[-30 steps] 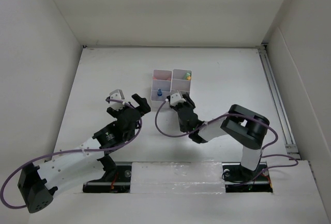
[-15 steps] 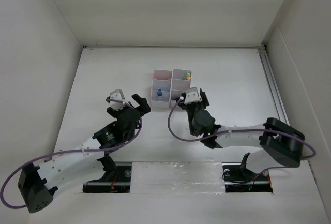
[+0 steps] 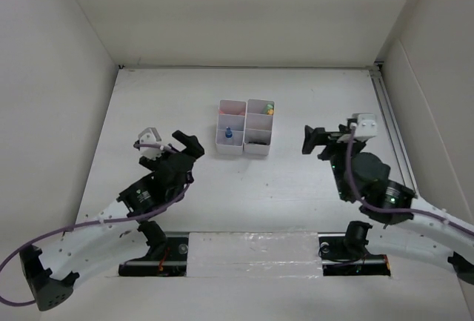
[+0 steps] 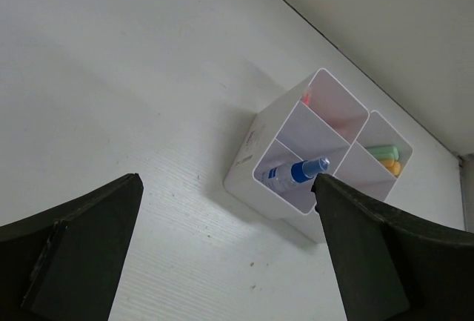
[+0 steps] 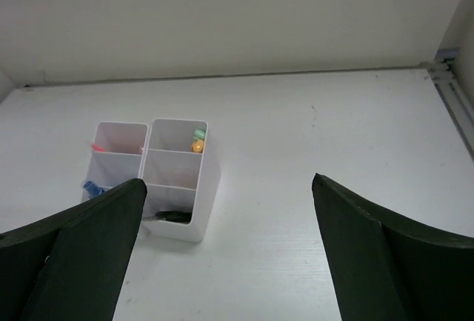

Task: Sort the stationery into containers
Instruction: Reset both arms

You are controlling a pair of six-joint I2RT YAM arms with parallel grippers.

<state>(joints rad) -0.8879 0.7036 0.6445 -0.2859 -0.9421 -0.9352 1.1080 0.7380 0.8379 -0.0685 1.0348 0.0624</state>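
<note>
The containers [image 3: 255,151] are two white three-compartment boxes side by side at mid-table. Their walls show in the left wrist view, where a clear blue-capped bottle [image 4: 295,173] lies in the near left cell. A green marker [image 4: 381,152] is in the far right cell and a pink pen [image 4: 306,99] in the far left one. Black scissors [image 5: 170,216] sit in the near right cell of the boxes [image 5: 208,187]. My left gripper [image 3: 181,145] [image 4: 229,262] hangs open and empty, left of the boxes. My right gripper [image 3: 315,141] [image 5: 226,254] is open and empty, off to their right.
White enclosure walls ring the table. A metal rail [image 3: 392,139] runs along the right edge. Both arm bases stand at either end of a taped strip [image 3: 252,250] at the near edge.
My right arm swung from over the boxes' near right cell out to the right, and its jaws opened wide. The left arm drew back slightly to the left.
</note>
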